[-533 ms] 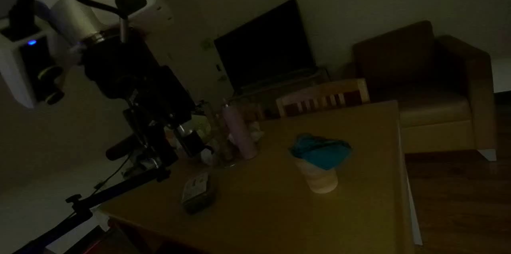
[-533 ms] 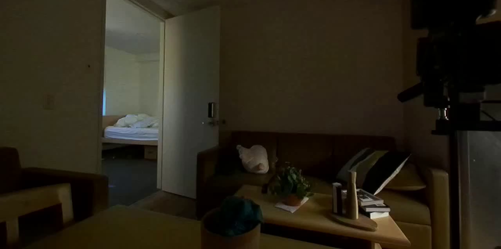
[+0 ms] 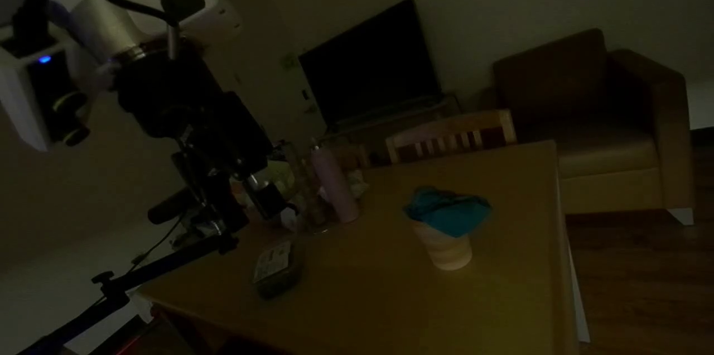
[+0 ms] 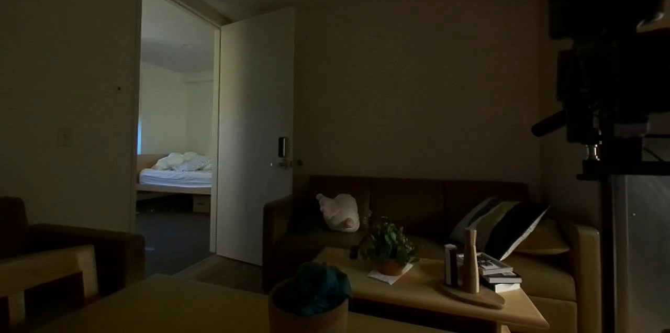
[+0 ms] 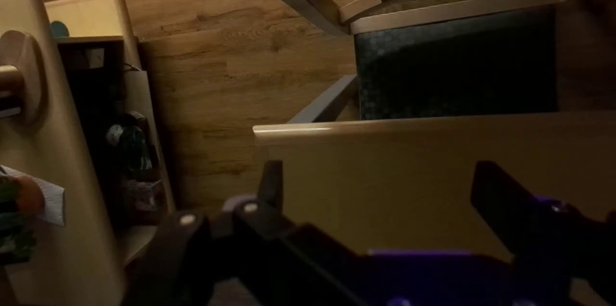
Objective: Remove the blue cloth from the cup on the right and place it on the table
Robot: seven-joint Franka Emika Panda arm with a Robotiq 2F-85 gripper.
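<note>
Blue cloth (image 3: pixel 450 214) sits bunched in tan cup (image 3: pixel 446 250) on wooden table (image 3: pixel 502 299). Robotiq gripper (image 5: pixel 378 181): wide, nothing held, well apart. I note no chg. vs. a moment ago; est. pick pending.

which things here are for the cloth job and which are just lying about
For the job:
gripper, open
cup, with the cloth on it
blue cloth, bunched at the cup's top
wooden table, where the cloth should go

Just lying about:
pink bottle, on the same table
labelled container, also there
potted plant
stacked books
striped pillow
</note>
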